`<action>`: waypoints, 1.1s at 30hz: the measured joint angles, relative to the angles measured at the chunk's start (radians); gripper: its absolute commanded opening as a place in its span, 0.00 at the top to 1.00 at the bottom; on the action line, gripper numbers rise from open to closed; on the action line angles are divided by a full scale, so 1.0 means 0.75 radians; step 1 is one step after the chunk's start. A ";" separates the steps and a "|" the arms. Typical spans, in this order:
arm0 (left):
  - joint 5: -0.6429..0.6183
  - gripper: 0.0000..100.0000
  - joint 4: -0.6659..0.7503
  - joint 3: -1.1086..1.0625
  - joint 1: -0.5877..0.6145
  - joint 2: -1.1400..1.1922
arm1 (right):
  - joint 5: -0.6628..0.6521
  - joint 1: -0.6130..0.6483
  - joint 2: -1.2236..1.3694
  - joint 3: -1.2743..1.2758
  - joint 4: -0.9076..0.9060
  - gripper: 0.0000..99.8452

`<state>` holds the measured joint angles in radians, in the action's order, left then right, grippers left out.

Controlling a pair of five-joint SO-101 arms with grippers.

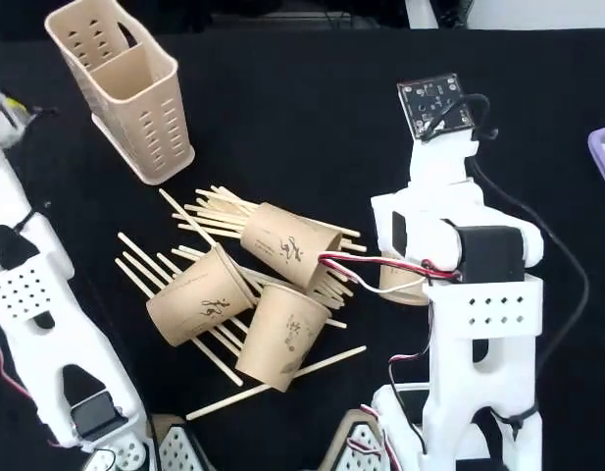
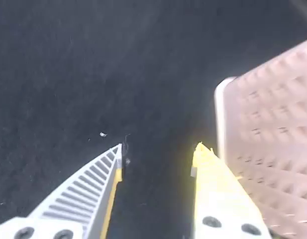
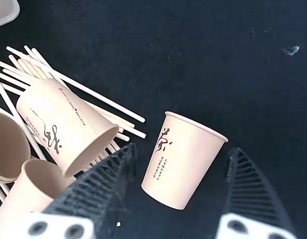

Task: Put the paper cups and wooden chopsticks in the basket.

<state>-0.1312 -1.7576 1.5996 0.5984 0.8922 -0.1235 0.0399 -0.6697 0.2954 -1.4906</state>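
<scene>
**Brown lone cup (image 3: 182,167) between the open right jaws; basket (image 2: 267,144) just beside the open left jaws**

For the writing first: each of the paper cups (image 1: 287,245) carries a dark brush-style mark on its side and some lines of small print; the print is too small for you to read. Three of them lie on their sides in a heap over the wooden chopsticks (image 1: 206,214), which are spread loosely on the black cloth (image 1: 312,118); the lone cup is apart from the heap, but near to it.

Your right arm (image 1: 483,294) stands bent over the lone cup; the right gripper (image 3: 183,149) has its black jaws spread wide, one at each side of the cup; dark cloth shows between each jaw and the cup wall, so it grips nothing. Your left arm (image 1: 32,304) stretches along the left edge of the table toward the far side; the left gripper (image 2: 159,149) is partly open, with nothing between its white ribbed jaw and its yellow one.

From above, the basket stands at the far left, close to the heap; it is beige, with slotted walls and two compartments. The right arm covers most of the lone cup there; the left gripper is cut by the picture edge; a purple thing (image 1: 604,157) at the right edge is cut also, and you cannot tell what it is.
</scene>
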 measured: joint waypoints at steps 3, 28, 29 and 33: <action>-0.074 0.75 0.000 0.002 -0.004 -0.129 | 0.000 0.000 0.000 0.000 0.000 0.71; -0.307 0.71 0.309 -1.180 -0.381 -0.859 | -0.002 0.000 0.000 0.070 0.002 0.71; -0.313 0.71 0.325 -1.213 -0.381 -0.859 | -0.002 0.000 0.000 0.070 0.002 0.71; -0.315 0.75 0.434 -1.371 -0.381 -0.861 | -0.002 0.000 0.000 0.070 0.000 0.71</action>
<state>-0.3675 -1.4323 0.5715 0.3130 0.2463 -0.1250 0.0399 -0.6697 0.3475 -1.4906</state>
